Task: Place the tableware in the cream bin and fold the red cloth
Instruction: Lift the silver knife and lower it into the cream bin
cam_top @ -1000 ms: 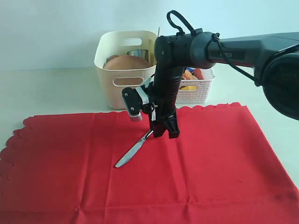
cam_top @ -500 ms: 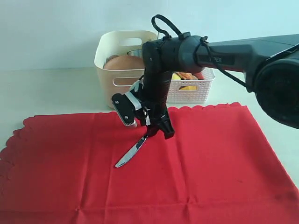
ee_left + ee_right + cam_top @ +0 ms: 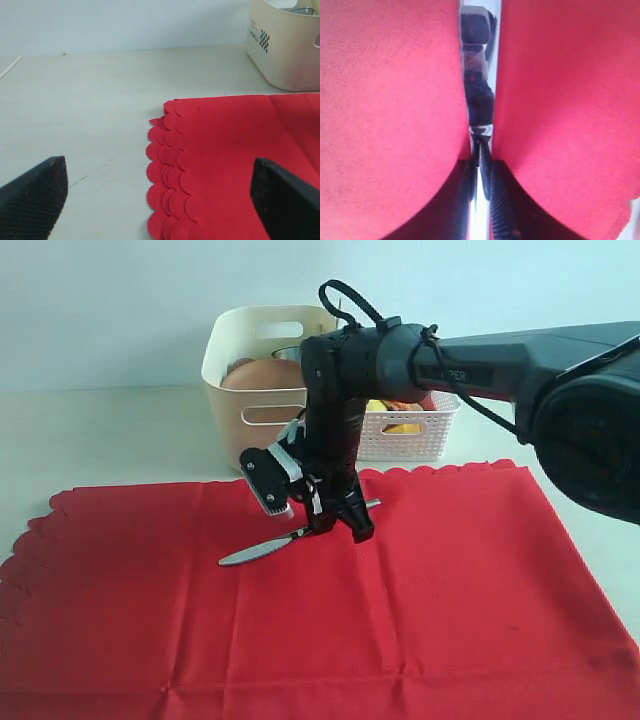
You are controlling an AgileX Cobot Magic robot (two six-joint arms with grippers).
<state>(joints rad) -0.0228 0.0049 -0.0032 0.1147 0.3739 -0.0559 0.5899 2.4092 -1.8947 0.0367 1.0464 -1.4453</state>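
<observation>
Jaws of right gripper (image 3: 338,525) pinch slim metal utensil (image 3: 250,553); left gripper (image 3: 157,175) spread.

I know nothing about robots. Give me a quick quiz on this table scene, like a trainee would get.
1. True or false: the left gripper stands wide open above the edge of the large red scalloped cloth.
2. Which container holds the round brown plate? A) the tall cream plastic bin; B) the small white perforated basket.
3. Fill in: the right gripper is clamped on the ____.

Key: 1 true; 2 A; 3 slim metal utensil.
</observation>
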